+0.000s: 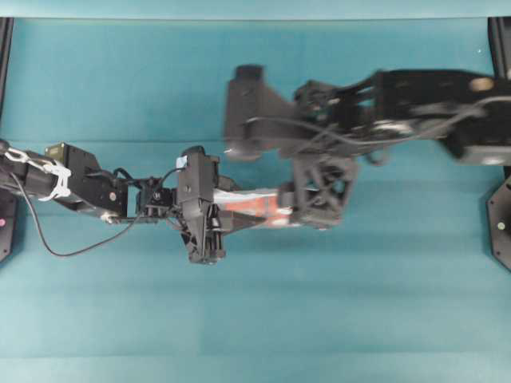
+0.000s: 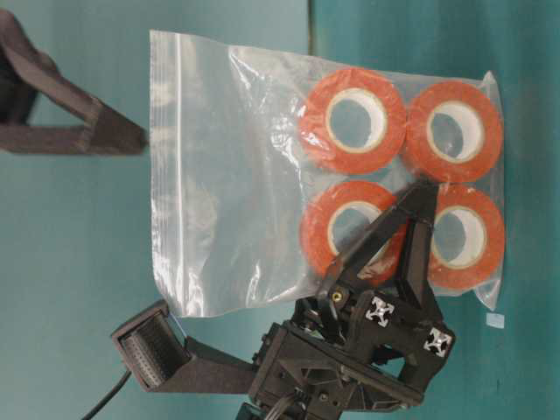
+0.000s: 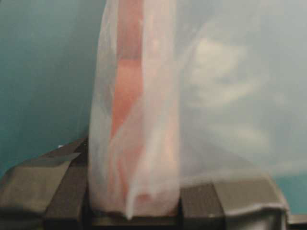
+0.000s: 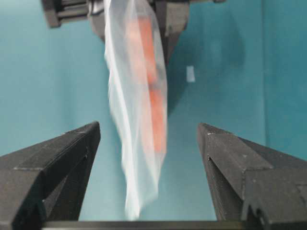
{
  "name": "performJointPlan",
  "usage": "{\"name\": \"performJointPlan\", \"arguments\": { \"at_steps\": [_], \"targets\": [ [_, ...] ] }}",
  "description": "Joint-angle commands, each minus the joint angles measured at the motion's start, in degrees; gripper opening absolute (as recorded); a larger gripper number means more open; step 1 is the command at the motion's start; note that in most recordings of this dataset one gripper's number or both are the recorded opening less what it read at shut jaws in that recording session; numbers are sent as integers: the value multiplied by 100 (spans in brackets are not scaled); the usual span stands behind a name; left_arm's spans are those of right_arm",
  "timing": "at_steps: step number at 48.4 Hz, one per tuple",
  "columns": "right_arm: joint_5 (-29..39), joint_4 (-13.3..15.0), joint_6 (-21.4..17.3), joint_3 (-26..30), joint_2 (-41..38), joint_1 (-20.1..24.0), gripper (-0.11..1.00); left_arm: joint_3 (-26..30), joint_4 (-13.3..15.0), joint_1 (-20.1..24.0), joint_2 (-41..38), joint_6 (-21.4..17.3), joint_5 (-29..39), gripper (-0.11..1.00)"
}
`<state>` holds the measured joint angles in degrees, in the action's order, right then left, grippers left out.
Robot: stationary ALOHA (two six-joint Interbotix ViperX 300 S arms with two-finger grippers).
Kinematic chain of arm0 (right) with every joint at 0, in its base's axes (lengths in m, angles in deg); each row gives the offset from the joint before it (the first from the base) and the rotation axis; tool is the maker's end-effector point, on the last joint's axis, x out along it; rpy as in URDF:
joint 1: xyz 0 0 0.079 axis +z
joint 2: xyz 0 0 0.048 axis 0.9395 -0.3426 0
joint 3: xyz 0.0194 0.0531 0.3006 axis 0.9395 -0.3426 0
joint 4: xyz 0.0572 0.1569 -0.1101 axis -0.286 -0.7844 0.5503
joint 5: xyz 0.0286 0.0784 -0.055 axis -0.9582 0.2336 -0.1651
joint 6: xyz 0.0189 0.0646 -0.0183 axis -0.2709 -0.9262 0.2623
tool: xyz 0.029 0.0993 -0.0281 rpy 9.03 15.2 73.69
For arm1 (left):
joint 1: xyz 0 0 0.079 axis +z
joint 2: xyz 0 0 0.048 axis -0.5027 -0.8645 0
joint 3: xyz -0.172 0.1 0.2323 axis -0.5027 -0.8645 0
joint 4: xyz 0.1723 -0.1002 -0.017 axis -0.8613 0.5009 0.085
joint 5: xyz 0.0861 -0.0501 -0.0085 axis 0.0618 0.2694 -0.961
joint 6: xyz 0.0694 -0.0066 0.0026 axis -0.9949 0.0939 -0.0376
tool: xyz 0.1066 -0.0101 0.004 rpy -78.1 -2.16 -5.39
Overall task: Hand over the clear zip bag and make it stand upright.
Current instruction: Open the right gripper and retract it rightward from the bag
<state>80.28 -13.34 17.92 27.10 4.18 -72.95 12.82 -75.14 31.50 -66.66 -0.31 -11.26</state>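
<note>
Held aloft above the teal table (image 1: 255,319): the clear zip bag (image 2: 262,175), pinched by left gripper (image 3: 134,211) (at the tape-roll end), leaving the empty end free for wide-spread right gripper (image 4: 148,158), presumably for handover.

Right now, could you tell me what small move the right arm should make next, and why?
Probably close the right hand on the clear zip bag. Its fingers stand wide open on either side of the bag's free end, not touching it, while the left hand alone pinches the other end.
</note>
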Motion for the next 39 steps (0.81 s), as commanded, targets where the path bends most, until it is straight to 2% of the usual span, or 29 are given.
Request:
{"name": "performJointPlan", "arguments": {
  "at_steps": [1,33,39],
  "targets": [
    [-44,-9,-44,-70,431,-9,84,35,-9,-9,53,-9,-18,23],
    [-483,-9,-114,-1345,1749,53,84,35,-9,-9,70,0,-9,23],
    [-729,-9,-105,-1521,1942,53,84,44,-9,-9,70,0,-9,23]
  ]
}}
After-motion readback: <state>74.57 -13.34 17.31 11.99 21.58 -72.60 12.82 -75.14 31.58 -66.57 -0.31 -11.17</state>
